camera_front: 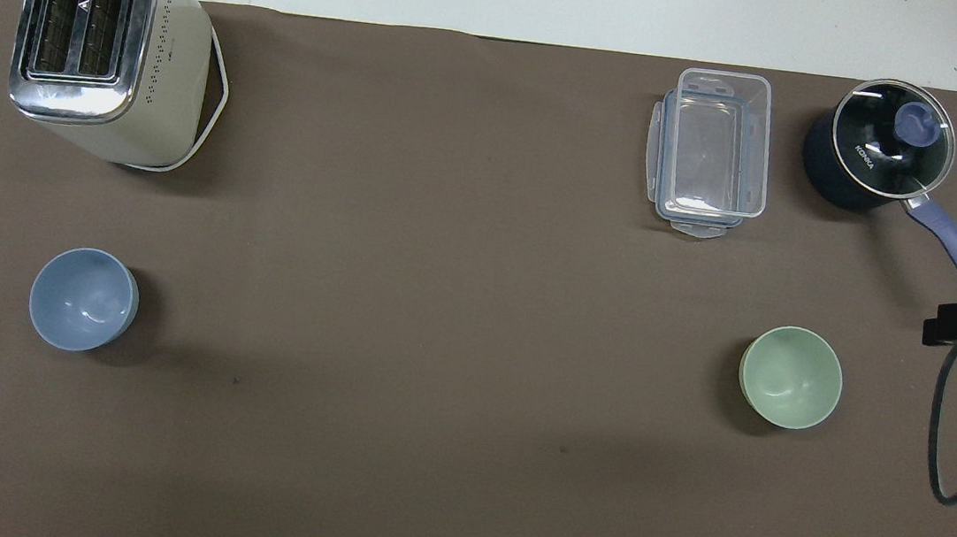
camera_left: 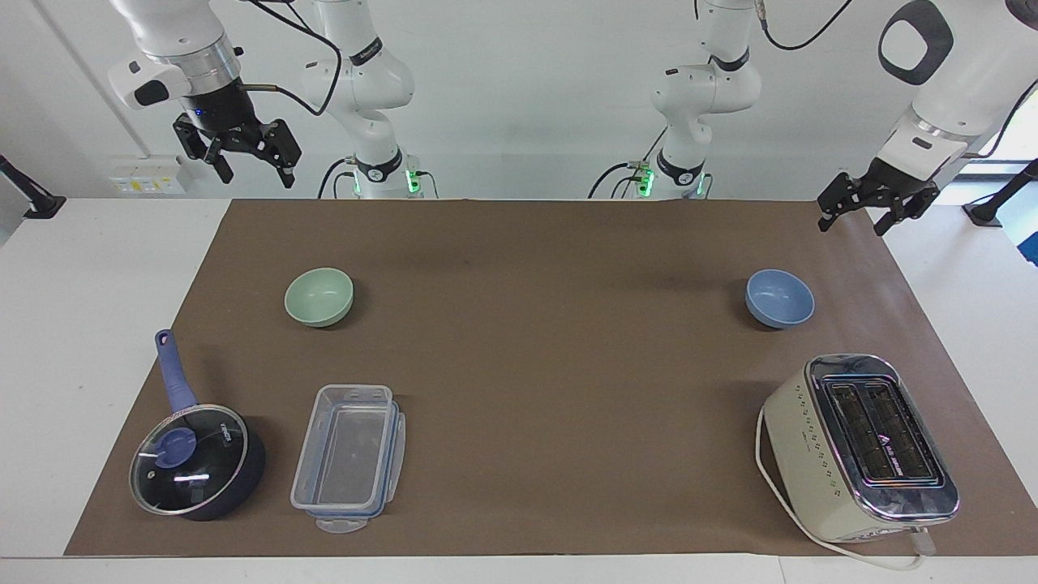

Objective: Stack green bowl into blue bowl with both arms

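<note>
Right hand [camera_left: 247, 166]: raised, spread wide, holding nothing, above the surface's robot-side edge. Below and just inward of that hand, small round pale mint-green bowl [camera_left: 319, 297] upright on the brown mat [camera_left: 551, 373]. At the other end, small round matte periwinkle-blue bowl [camera_left: 779, 298] upright, well apart from the green bowl. Left hand [camera_left: 853, 222]: lowered over the mat's corner, wide, empty, just above and outward of the blue bowl.

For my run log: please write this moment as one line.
green bowl: untouched | blue bowl: empty | left end effector: open | right end effector: open
</note>
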